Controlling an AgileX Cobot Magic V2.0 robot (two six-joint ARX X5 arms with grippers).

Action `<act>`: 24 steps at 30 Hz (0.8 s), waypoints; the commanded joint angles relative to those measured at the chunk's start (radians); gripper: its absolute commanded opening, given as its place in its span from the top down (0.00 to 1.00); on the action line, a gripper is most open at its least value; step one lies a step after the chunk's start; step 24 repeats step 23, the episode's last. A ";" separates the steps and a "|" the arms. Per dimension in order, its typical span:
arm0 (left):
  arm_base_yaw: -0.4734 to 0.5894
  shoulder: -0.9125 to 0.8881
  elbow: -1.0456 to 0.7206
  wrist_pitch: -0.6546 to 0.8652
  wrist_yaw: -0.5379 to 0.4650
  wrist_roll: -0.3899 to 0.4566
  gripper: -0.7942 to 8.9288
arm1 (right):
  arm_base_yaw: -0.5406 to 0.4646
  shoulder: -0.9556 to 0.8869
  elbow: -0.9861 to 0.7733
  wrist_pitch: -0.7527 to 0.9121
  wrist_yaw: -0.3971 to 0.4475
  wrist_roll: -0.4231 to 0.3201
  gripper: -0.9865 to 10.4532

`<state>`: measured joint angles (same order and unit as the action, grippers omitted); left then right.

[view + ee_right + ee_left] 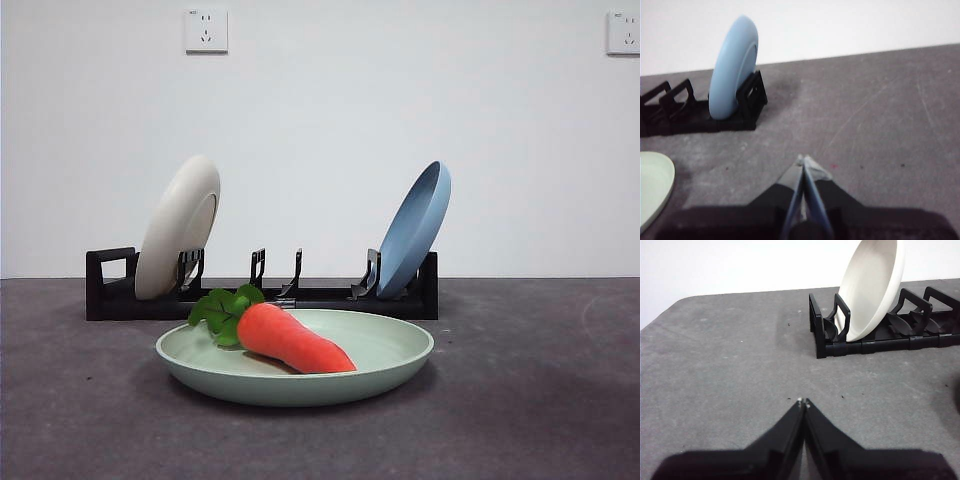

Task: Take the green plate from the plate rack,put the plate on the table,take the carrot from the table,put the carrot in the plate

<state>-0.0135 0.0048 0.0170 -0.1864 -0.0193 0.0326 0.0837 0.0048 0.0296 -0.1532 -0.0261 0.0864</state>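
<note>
- As the carrot (295,338) lies in the green plate (390,352), lower centre, we log the task done.
- Left hand (803,402): closed, empty.
- Right hand (803,160): closed, empty.

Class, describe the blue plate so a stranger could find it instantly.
Find the long black plate rack behind the green plate. The blue plate stands tilted at the end without the handle. Its neighbour, the cream plate, stands by the handle.

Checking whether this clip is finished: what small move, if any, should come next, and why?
Probably none beyond keeping both arms parked. The carrot already lies in the green plate, which sits flat on the table in front of the plate rack. The left gripper and right gripper are shut, holding nothing.
</note>
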 commanded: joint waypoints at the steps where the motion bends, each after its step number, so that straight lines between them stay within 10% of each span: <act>1: 0.003 -0.003 -0.013 0.005 -0.001 -0.006 0.92 | -0.001 -0.004 -0.022 0.008 0.001 0.022 0.91; 24: 0.003 -0.003 -0.013 0.005 -0.001 -0.006 0.92 | -0.002 -0.003 -0.023 -0.027 0.002 0.093 0.91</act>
